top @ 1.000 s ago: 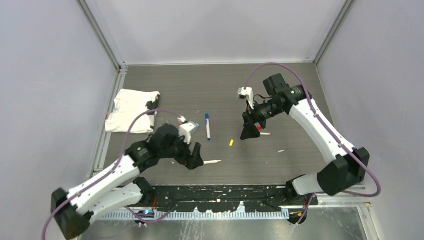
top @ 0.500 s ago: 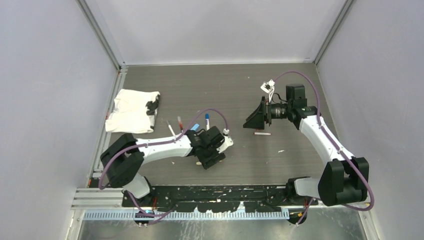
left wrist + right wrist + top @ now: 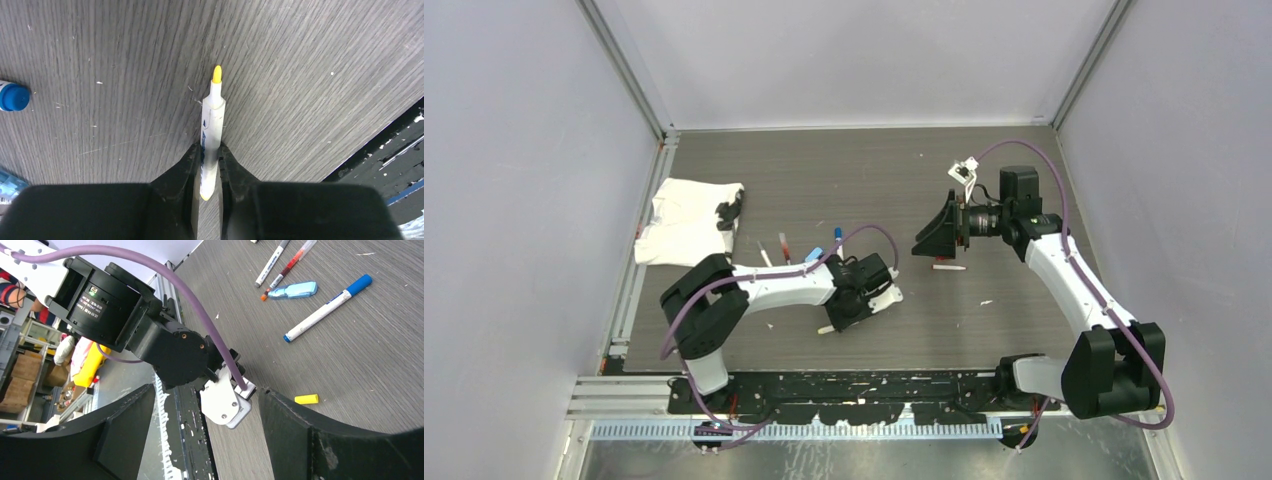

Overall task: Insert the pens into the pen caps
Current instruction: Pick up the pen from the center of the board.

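Left wrist view: my left pincer (image 3: pixel 207 150) grips the yellow-tipped pen (image 3: pixel 212 112) on the bench (image 3: pixel 100 100); right wrist view: my right pincer (image 3: pixel 206 390) spread wide, empty.

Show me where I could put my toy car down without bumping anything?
The biggest bare patch is the far strip of table, between the white cloth and the right gripper. Another lies at the front, between the left gripper, holding a yellow-tipped pen, and the right arm. It's crowded mid-left, where pens lie by the left arm.
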Tool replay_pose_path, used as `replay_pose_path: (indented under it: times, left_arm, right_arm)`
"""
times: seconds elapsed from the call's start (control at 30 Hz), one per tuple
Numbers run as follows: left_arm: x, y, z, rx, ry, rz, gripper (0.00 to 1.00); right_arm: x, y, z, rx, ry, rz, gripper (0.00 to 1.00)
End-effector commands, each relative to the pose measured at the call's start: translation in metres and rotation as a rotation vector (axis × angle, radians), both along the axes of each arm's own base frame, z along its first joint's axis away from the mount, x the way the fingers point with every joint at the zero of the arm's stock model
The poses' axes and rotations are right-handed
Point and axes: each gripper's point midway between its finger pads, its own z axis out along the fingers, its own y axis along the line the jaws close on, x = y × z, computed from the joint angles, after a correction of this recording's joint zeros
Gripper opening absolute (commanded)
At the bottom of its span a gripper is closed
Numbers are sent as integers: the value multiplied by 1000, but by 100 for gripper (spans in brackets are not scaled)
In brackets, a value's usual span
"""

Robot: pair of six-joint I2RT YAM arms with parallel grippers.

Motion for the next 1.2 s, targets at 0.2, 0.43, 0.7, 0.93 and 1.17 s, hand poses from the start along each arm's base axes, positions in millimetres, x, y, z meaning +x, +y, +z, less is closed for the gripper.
replay_pose_path:
  times: [0.2, 0.43, 0.7, 0.93, 1.17]
  left_arm:
    - [16, 3, 12, 8, -91, 32, 1]
    - [31, -43, 101, -447, -240, 179, 1]
    - [36, -50, 194, -1212, -329, 495, 1]
    - [49, -33, 233, -1491, -332, 716, 1]
    - [62, -38, 264, -1674, -302, 807, 1]
  right_arm:
    - [-1, -10, 10, -96, -181, 1, 81]
    - [-2, -17, 9, -161, -298, -23, 81]
    - [-9, 6, 10, 42, -114, 27, 81]
    - [-2, 43, 7, 114, 197, 21, 98]
    - [-26, 74, 2, 135, 246, 145, 100]
